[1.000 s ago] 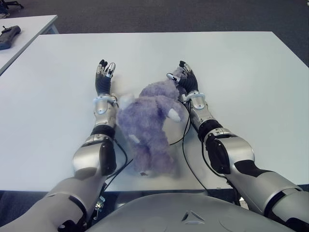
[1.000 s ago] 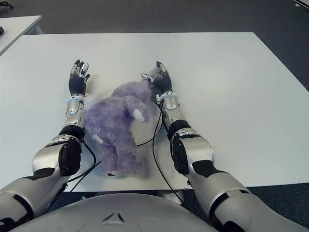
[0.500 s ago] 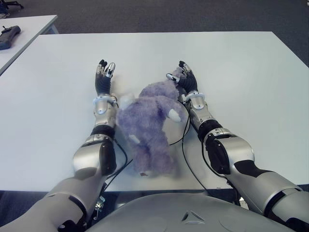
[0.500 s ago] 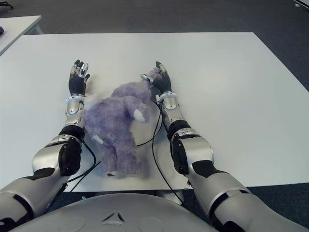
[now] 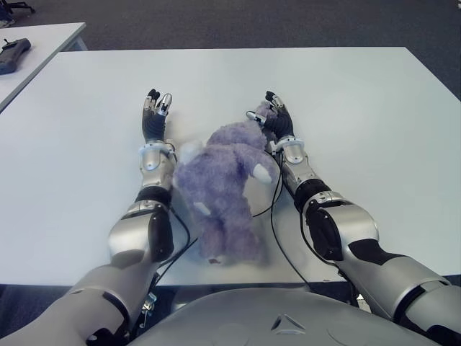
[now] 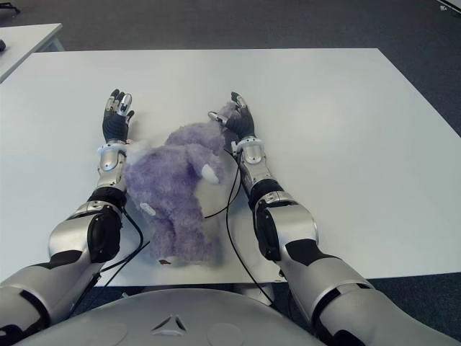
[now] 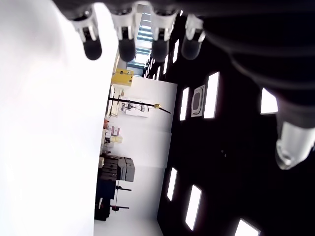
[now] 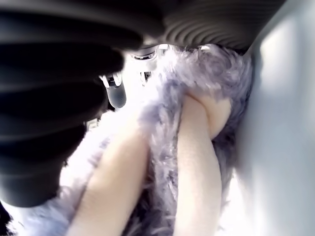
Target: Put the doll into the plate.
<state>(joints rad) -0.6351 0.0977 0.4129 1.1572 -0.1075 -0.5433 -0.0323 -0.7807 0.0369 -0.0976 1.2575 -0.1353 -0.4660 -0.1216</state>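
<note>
A fluffy purple doll (image 5: pixel 220 180) lies on the white table (image 5: pixel 360 108) between my two forearms, its head toward the far side. My right hand (image 5: pixel 274 119) shows at the doll's right, by its ear, fingers extended and thumb spread, the ear's fur against the palm. The right wrist view is filled by that purple and cream fur (image 8: pixel 197 98), with no finger curled around it. My left hand (image 5: pixel 155 115) shows just left of the doll, fingers straight and holding nothing; its fingertips (image 7: pixel 125 46) point out over bare table. I see no plate in any view.
A second table at the far left carries a dark device (image 5: pixel 13 54). Black cables (image 5: pixel 274 209) run from my right arm past the doll. The table's front edge is close below the doll's feet. Dark carpet surrounds the tables.
My right hand has edged slightly farther along the doll's ear, and the doll has shifted a little. The left hand has not moved.
</note>
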